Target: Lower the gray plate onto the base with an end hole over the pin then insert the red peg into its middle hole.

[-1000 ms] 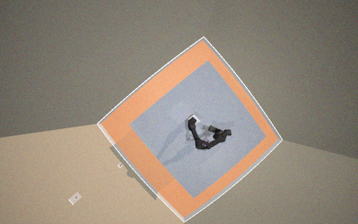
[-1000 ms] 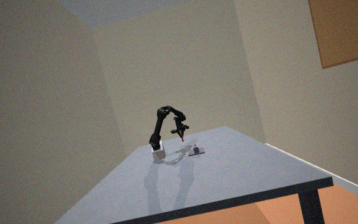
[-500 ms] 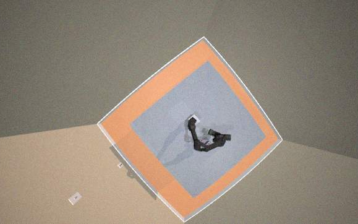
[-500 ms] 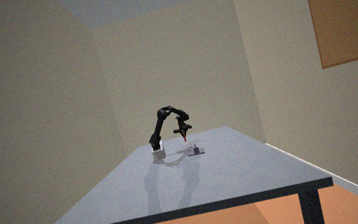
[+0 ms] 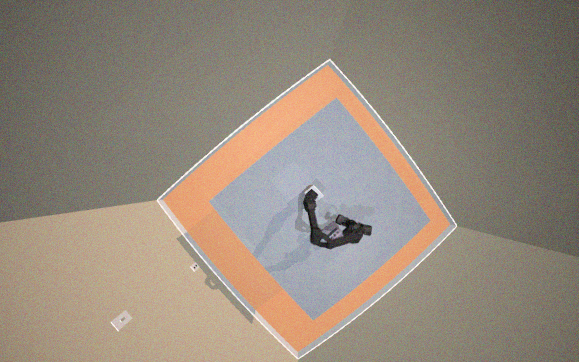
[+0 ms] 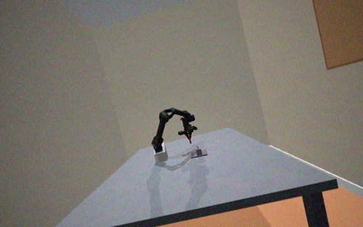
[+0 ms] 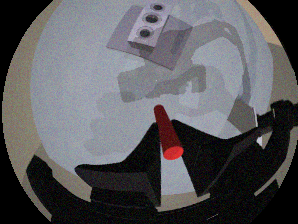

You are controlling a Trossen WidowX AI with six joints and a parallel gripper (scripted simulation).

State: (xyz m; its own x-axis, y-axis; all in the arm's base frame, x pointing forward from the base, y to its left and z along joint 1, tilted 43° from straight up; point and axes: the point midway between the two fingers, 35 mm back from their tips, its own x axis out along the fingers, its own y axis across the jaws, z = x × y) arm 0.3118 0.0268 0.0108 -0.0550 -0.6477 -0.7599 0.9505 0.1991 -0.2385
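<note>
Above the surface (image 5: 288, 150) (image 6: 231, 169) (image 7: 75, 90), the claw (image 6: 189, 138) (image 7: 164, 124) is clamped on the red peg (image 6: 190, 140) (image 7: 168, 135), well clear of the gray plate (image 7: 142, 41).

The red peg (image 6: 190, 139) is held above the table (image 6: 231, 169) by the gripper (image 6: 189, 137) of the black arm (image 6: 160, 126), which is mounted on a pale block (image 6: 160, 157). Beside it, a small gray assembly (image 6: 202, 150) is supported by the tabletop.

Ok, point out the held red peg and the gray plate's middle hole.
Red cylindrical peg (image 7: 167, 131) (image 6: 190, 140): wrist and exterior views, on its side.
Gray rectangular plate's middle round hole (image 7: 151, 19): wrist view, inside the hole's opening.
</note>
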